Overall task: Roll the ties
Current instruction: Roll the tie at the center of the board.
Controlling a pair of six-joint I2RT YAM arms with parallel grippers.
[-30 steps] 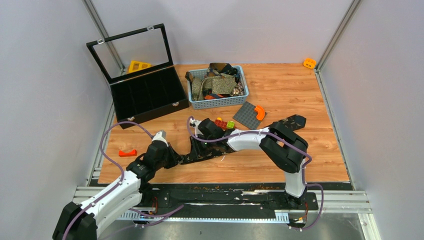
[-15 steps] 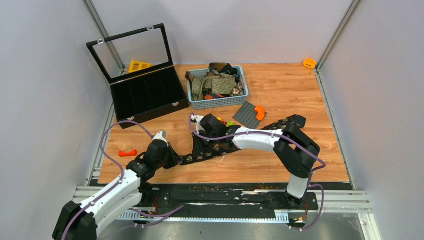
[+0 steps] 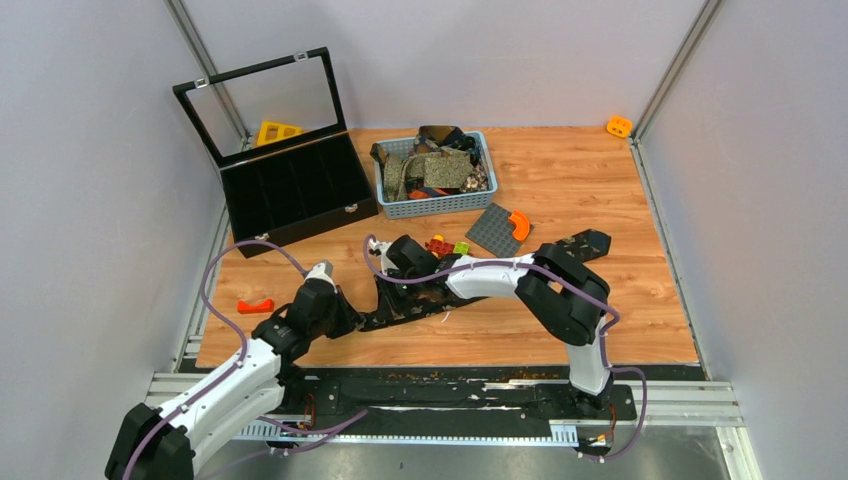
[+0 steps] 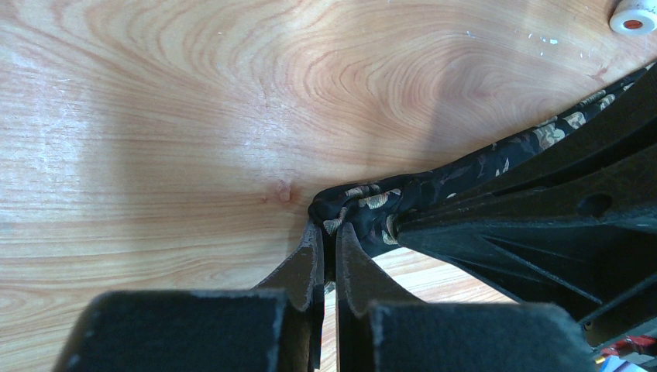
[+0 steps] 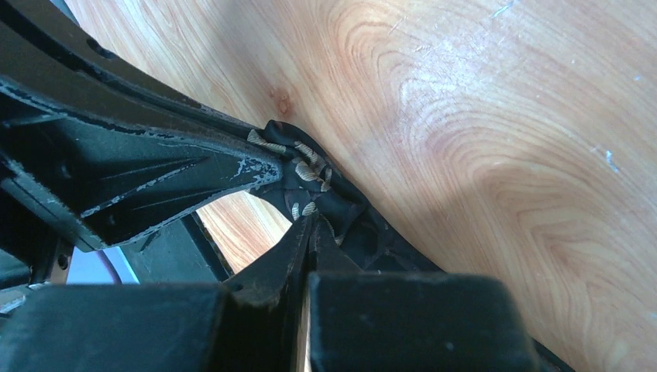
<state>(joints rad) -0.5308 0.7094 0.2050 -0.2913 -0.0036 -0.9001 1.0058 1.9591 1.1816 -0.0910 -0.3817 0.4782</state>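
A black tie with a pale floral print lies slantwise across the wooden table, its wide end to the right. My left gripper is shut on its narrow end, with the bunched cloth at its fingertips in the left wrist view. My right gripper is shut on the same end from the other side, and the fold sits just past its tips. The two grippers meet tip to tip. More ties, olive and brown, are heaped in a basket.
An open black compartment box stands at the back left. A grey studded plate with an orange piece and red and green bricks lie behind the right wrist. A red piece lies at the left.
The right wrist swung a little to the right, bunching the tie's end, then came back left and nearer the left gripper. The left arm has held still.
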